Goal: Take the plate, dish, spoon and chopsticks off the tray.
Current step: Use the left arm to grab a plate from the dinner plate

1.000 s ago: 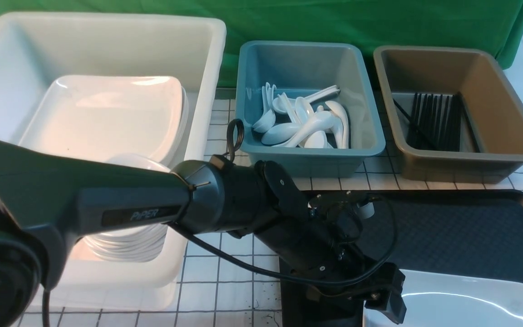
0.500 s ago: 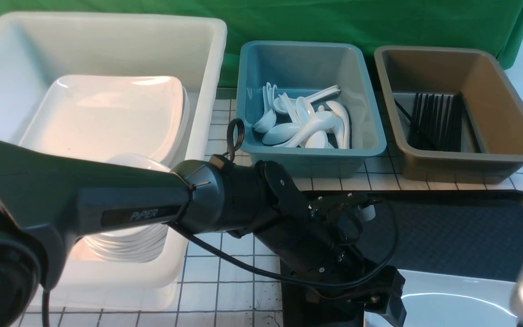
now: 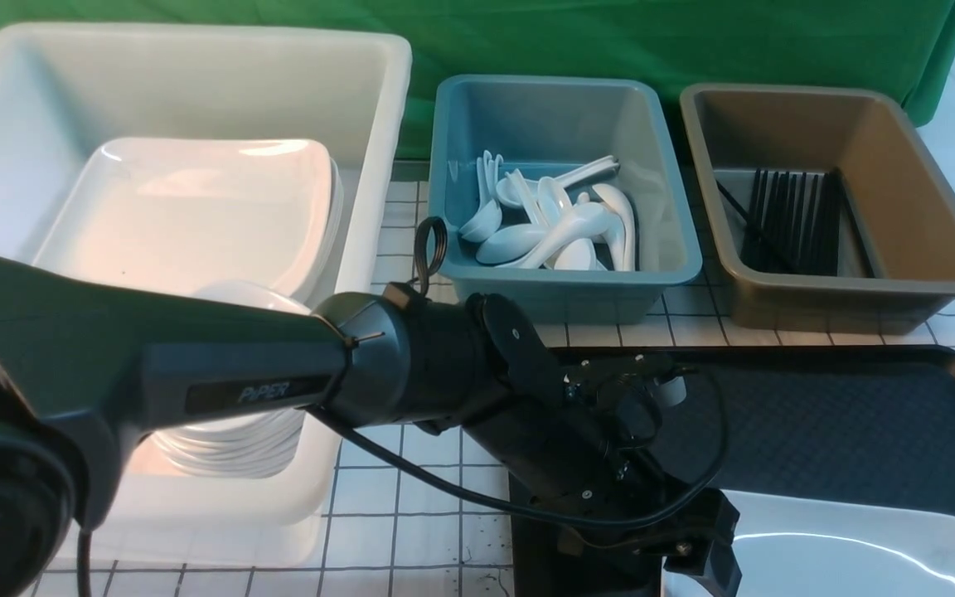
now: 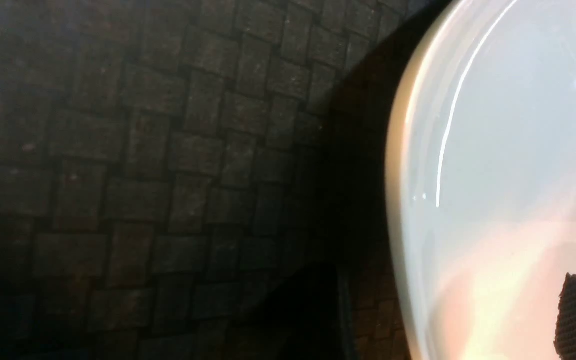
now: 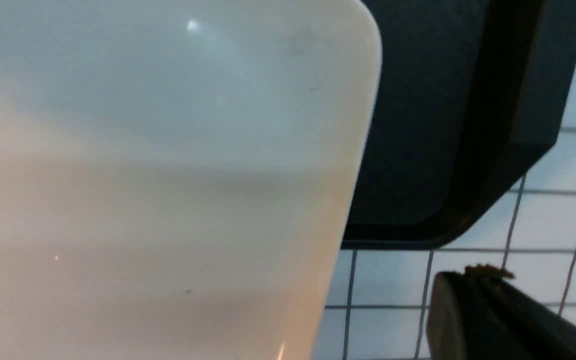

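Right arm gone from front view; right claw [image 5: 488, 280] closed; left claw [image 4: 453, 310] open, straddling plate [image 3: 850, 547] edge.

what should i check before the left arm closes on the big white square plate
1. Left gripper open: ok, jaws stand wide apart.
2. Plate rim between its jaws: ok by the left wrist view, one finger over the glossy white plate, the other outside its rim; contact cannot tell.
3. Right gripper out of the way: cannot tell, it is shut and close to the plate.
4. White plastic tub free for the plate: not ok, the left arm reaches across it.
5. Spoon and chopsticks off the black textured plastic tray: cannot tell, part of it is hidden.
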Controlling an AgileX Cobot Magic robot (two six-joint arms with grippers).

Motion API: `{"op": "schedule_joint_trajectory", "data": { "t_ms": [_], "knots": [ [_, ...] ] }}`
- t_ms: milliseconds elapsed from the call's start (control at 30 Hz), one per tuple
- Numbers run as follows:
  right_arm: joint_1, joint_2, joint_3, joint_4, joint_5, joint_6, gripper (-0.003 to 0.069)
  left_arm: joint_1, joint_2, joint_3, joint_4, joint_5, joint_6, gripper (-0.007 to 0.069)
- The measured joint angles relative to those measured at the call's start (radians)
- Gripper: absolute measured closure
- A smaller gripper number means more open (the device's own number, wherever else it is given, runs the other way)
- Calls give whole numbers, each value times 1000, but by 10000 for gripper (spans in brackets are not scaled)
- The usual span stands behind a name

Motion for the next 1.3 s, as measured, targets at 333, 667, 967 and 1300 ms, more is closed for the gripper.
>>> {"op": "schedule_joint_trajectory", "data": {
  "t_ms": [333,667,967,1300],
  "knots": [
    [-81,205,188,6,-197,102,629,0,0,0,9,0,1,67],
    [-81,314,318,44,-462,96,629,0,0,0,9,2,2,67],
    [-87,314,318,193,-516,-61,629,4,0,0,-19,-4,38,67],
    [-91,316,320,422,-496,-324,629,14,7,5,-62,-11,72,210]
  ]
}}
